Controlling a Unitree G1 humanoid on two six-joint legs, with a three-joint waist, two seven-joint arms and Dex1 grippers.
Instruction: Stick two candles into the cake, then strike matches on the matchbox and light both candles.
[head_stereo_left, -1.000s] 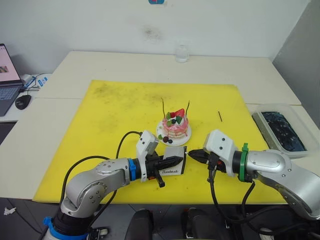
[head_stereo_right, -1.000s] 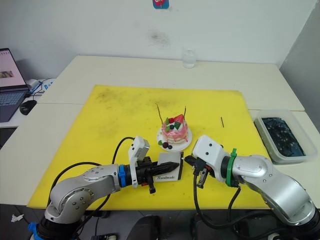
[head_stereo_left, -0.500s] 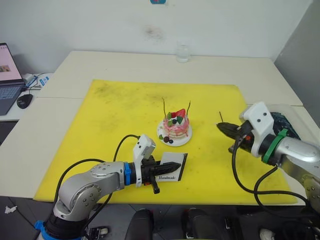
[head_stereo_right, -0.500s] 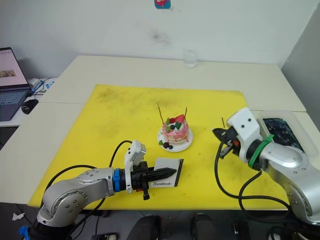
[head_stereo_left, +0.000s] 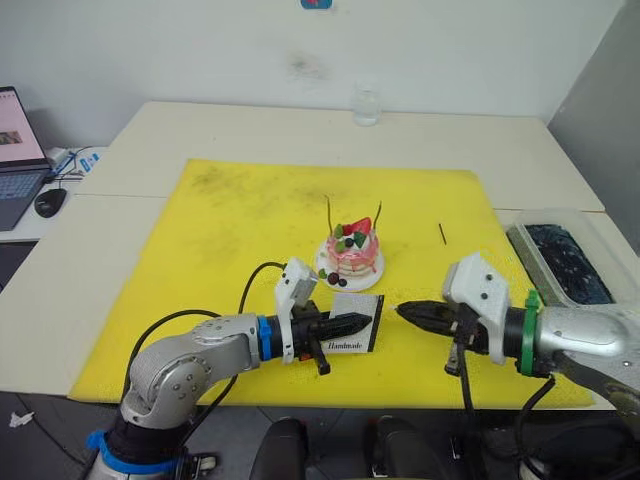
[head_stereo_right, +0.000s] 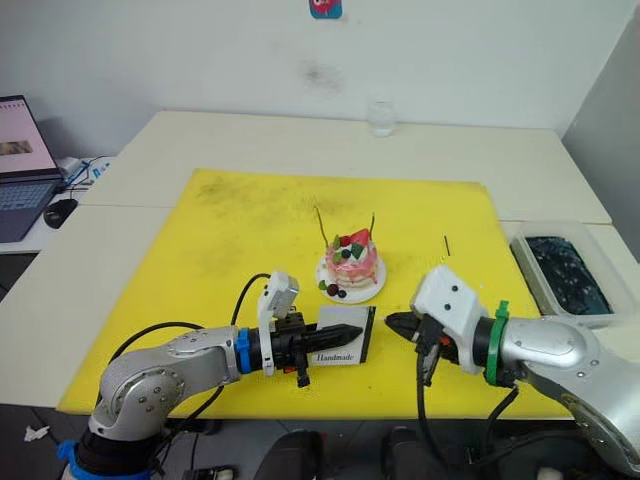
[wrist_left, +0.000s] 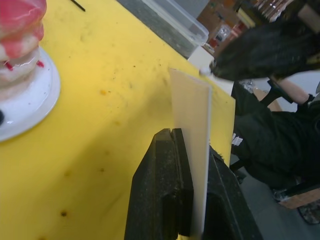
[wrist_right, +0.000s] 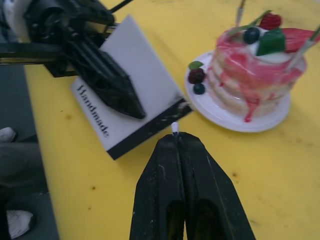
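Right wrist view: your right gripper (wrist_right: 176, 136), clamped on a match (wrist_right: 175, 128) beside the left-gripper (head_stereo_left: 355, 324)-held matchbox (wrist_right: 127, 90), risks snapping it.

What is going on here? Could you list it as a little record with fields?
Candles: both stand in the cake
Left gripper: shut on the matchbox, holding it off the yellow mat
Right gripper: shut on a match, white tip near the matchbox's black strip
Other match: lies on the mat
Flames: none visible
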